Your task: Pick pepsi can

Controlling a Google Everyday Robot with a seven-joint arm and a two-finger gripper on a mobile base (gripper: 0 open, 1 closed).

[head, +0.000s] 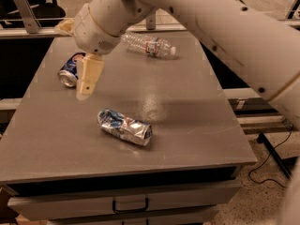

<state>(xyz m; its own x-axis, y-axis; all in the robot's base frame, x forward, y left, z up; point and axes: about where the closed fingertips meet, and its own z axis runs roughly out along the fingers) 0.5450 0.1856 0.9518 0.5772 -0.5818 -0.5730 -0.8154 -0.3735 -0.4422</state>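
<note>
Pincer [86, 86] hovers just beside the pepsi can [70, 71]; spread

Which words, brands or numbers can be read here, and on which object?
No text can be read.
Dark blue drink can: print too blurred.
Clear plastic bottle: label too blurred.
Crushed silver-blue can: print too blurred.
Tan hand, by the dark blue can: no marking.

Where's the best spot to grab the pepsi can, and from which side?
Around mid-body, from above: the pepsi can lies on its side on the table, silver end facing front-left, so close across its round sides. The gripper hangs close beside it.
</note>
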